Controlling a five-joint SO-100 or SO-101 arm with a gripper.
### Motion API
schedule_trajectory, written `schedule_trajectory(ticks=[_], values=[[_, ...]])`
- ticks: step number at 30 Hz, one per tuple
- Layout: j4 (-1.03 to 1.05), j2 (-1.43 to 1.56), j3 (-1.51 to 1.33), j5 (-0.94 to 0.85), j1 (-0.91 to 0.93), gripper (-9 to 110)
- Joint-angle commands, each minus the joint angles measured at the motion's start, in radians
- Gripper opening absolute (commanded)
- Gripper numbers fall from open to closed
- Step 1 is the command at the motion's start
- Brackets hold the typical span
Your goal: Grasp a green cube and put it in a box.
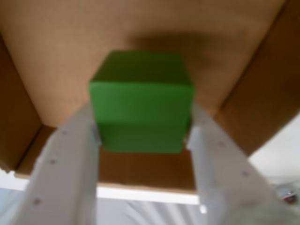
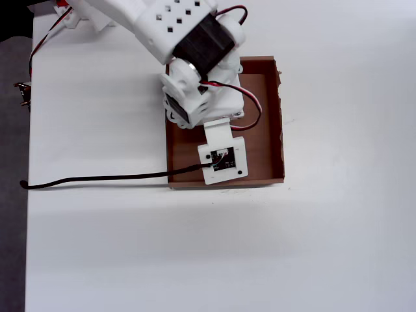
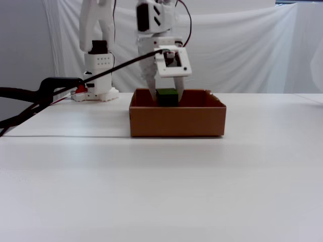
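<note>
Cable: at the left of your overhead view a black cable (image 2: pixel 97 179) runs across the white table (image 2: pixel 338 247) to the camera plate on the arm's wrist.
Arm: your white arm (image 2: pixel 188 39) comes in from the upper left of the overhead view and hangs over the box, hiding much of its floor.
Box: the brown cardboard box (image 2: pixel 266 130) sits near the middle of the table; in the fixed view its front wall (image 3: pixel 176 121) faces you, and the arm base stands behind it to the left.
Fingers: your fingers (image 1: pixel 143 136) are clamped on the green cube, one pale finger (image 1: pixel 70 159) pressing its left side and the other its right side in the wrist view. In the fixed view the fingers (image 3: pixel 165 96) point straight down into the box.
Green cube: the green cube (image 1: pixel 140 101) is held between the fingers, over the box floor (image 1: pixel 93 56), with a soft shadow on the cardboard behind it. In the fixed view the cube (image 3: pixel 166 97) shows just above the box's rim, its lower part hidden by the front wall, so you cannot tell whether it touches the floor.
Overhead check: the cube is hidden under the arm in that view.
</note>
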State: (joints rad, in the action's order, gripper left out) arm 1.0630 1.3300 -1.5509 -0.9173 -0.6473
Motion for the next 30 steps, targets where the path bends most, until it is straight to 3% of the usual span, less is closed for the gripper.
schedule_trajectory(ticks=[1,20,30], values=[[-0.014,-0.012,0.049,0.008,-0.018,11],[-0.026,-0.023,0.049,0.009,-0.020,17],[0.023,0.137,0.051,0.009,0.057,21]])
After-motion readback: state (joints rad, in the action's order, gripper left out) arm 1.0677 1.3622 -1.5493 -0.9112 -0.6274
